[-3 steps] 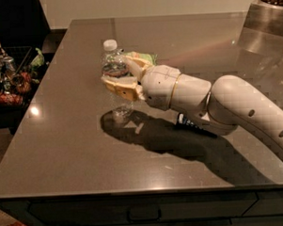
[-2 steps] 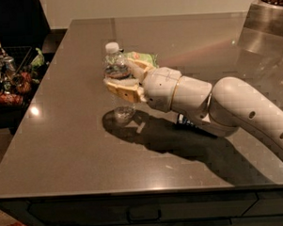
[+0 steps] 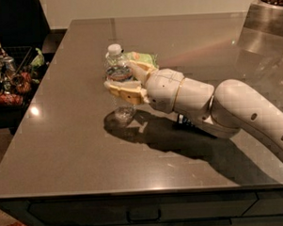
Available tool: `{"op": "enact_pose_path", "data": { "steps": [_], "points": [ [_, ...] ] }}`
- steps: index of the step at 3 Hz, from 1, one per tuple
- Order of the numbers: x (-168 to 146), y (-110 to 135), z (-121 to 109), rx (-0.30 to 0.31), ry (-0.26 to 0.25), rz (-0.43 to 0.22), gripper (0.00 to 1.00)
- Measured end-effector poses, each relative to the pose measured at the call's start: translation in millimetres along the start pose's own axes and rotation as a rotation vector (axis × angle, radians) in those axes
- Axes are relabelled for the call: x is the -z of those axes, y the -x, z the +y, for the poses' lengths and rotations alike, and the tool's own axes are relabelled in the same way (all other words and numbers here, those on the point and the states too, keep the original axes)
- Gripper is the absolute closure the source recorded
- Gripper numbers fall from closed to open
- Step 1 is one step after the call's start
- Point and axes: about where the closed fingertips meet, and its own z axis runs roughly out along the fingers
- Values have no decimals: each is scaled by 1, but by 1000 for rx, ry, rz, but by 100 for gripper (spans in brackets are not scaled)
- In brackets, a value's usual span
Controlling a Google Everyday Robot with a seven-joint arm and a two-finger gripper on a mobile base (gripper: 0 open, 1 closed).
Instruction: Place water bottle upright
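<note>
Beyond the left edge, a wire basket (image 3: 8,78) holds assorted packets we cannot identify. Toward the far-left corner of the surface (image 3: 77,155), the water bottle (image 3: 115,64) is upright, cap up, with the gripper (image 3: 120,82) fingers opening about its middle. We judge a skewed release could topple it against the green snack bag (image 3: 146,58) just behind.

Clear water bottle (image 3: 115,63) upright, base seemingly on table (image 3: 63,151), gripper opening around it.

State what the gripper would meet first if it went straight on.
The gripper, above the table's left half, is releasing the water bottle; beyond it, probably only bare table to the edge.
</note>
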Motion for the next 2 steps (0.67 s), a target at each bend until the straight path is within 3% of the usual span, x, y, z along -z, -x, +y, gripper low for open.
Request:
{"op": "enact_pose_path", "data": {
  "steps": [1, 2],
  "points": [
    [1, -2, 1, 7, 9, -17, 0],
    [1, -2, 1, 7, 9, -17, 0]
  ]
}}
